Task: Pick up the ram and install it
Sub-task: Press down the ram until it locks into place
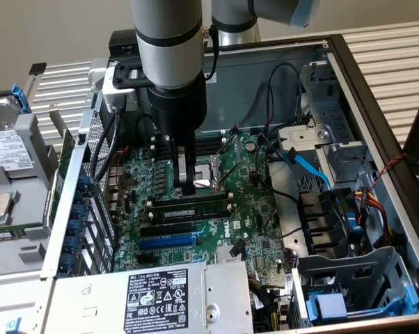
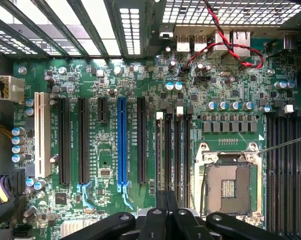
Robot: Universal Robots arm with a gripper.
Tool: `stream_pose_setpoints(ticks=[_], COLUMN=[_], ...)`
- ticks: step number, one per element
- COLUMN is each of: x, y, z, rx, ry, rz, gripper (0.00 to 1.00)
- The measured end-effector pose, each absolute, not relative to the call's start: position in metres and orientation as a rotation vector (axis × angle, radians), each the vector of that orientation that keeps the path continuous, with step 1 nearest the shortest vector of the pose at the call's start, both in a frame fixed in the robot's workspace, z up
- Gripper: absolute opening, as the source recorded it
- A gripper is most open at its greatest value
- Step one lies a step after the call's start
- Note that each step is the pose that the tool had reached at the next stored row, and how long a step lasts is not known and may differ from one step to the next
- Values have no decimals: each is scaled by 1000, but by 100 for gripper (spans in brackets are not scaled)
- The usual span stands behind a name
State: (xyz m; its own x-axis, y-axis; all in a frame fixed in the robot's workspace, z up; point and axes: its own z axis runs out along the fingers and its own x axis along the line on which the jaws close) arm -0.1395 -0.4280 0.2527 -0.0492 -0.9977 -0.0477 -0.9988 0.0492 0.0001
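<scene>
The ram (image 1: 188,207) is a long green stick with black chips, lying level along the black memory slots (image 1: 195,216) just in front of the CPU socket (image 1: 204,174). My gripper (image 1: 186,186) hangs straight down over the stick's middle with its fingers together, tips at or just above the top edge; I cannot tell if they touch it. In the wrist view the ram (image 2: 182,150) appears edge-on as a thin green line in the slot farthest from the CPU socket (image 2: 229,187). My gripper (image 2: 166,200) sits over the slots' middle.
A blue expansion slot (image 1: 166,242) and black slots lie on the motherboard in front of the ram. A power supply (image 1: 161,299) sits at the case's front, with drive cages and blue cables (image 1: 321,174) on the exterior view's right. A hard drive (image 1: 8,149) lies outside the case.
</scene>
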Motion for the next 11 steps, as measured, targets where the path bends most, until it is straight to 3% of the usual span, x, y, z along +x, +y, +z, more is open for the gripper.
stream_pose_setpoints(ticks=[11], x=[-139], y=[-428], z=[253], rx=[-2114], ry=[2276], rz=[51], gripper=[12])
